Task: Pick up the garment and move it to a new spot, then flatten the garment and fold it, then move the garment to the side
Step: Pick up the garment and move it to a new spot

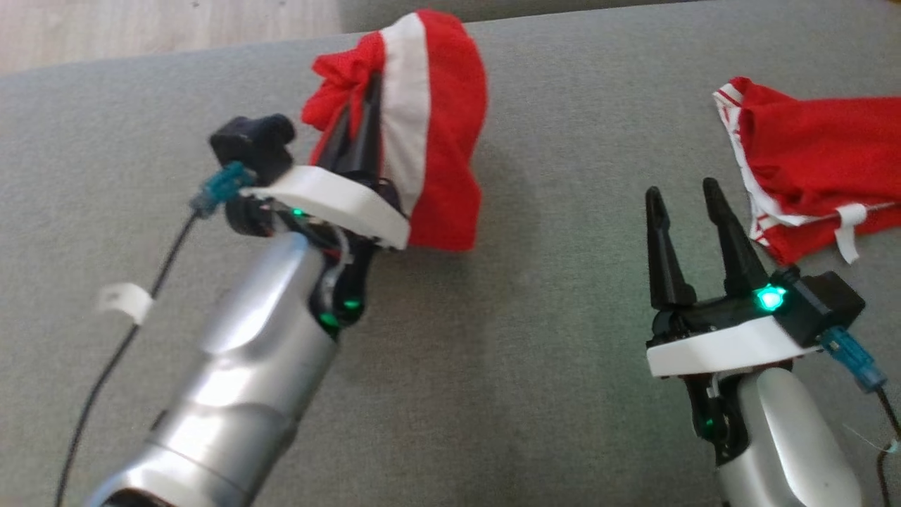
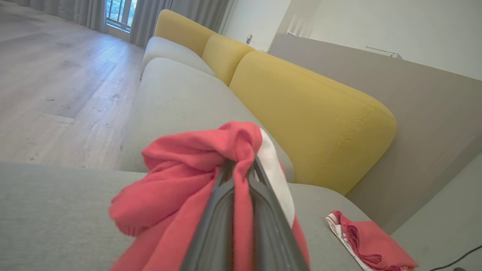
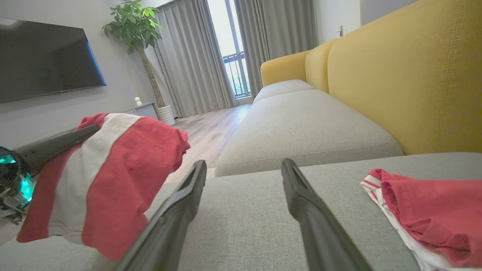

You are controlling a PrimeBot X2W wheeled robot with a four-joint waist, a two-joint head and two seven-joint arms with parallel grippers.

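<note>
A: Where is the garment [image 1: 440,141]?

B: Bunched, red with a white band [image 1: 405,105], hanging off the left gripper [image 1: 362,116] above the grey sofa seat [image 1: 535,338]. That gripper is clenched on a gathered fold near the top of the cloth; the rest drapes down past its fingers.

A: Clear of the seat?

B: Mostly lifted. The lower hem hangs close to the cushion, and I cannot tell if it brushes.

A: Right gripper [image 1: 681,189]?

B: Released, jaws wide, holding nothing, low over the seat. The garment lies to its left and further from the robot, well apart.

A: Long axis?

B: From the pinch down to the loose hem, along the white band. The free hem is on the side facing the right gripper.

A: What does the next move turn on?

B: My judgement: the bare stretch of seat between the two arms is the likely new spot. The left arm carries, and the right would have to reach left for the free hem. A second red garment [image 1: 809,162] lies just beyond the right gripper's fingers, closer to it, and could be caught by mistake.
</note>
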